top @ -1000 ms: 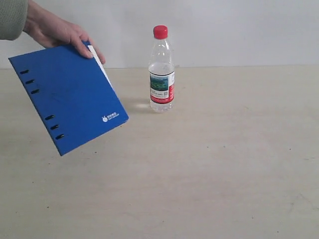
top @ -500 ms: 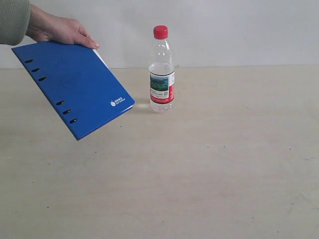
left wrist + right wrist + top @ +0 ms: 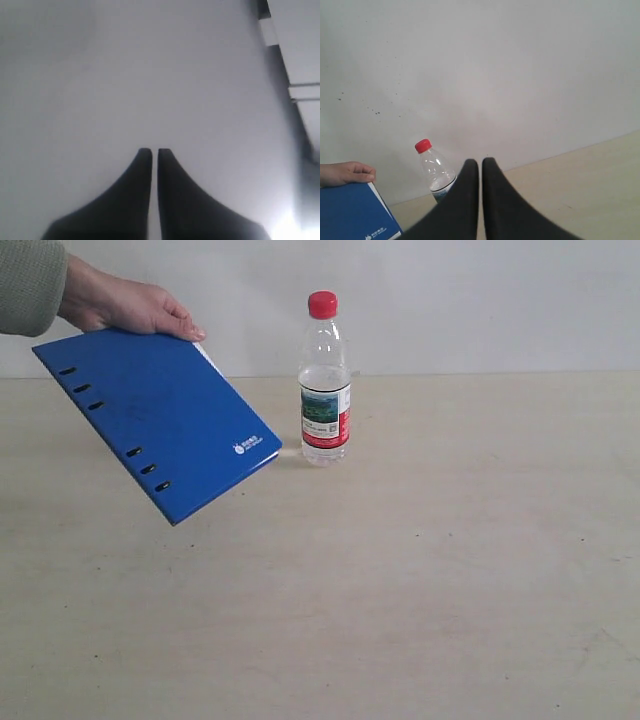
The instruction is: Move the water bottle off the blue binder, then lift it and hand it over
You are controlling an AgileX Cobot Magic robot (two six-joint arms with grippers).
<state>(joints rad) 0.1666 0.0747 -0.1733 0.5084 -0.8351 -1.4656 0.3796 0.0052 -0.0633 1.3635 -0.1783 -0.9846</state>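
The water bottle (image 3: 324,380), clear with a red cap and a red, white and green label, stands upright on the table at centre back. A person's hand (image 3: 130,307) holds the blue binder (image 3: 160,420) tilted in the air to the left of the bottle, its lower corner near the bottle's base. Neither gripper shows in the exterior view. My right gripper (image 3: 480,162) is shut and empty, with the bottle (image 3: 434,171) and binder (image 3: 355,212) beyond it. My left gripper (image 3: 150,151) is shut, facing a blank grey surface.
The pale wooden table (image 3: 420,580) stretches wide around the bottle. A white wall (image 3: 480,300) closes the back. The person's green sleeve (image 3: 28,282) enters from the upper left.
The hand has carried the binder to the right and slightly down, closer to the bottle. The bottle has not moved.
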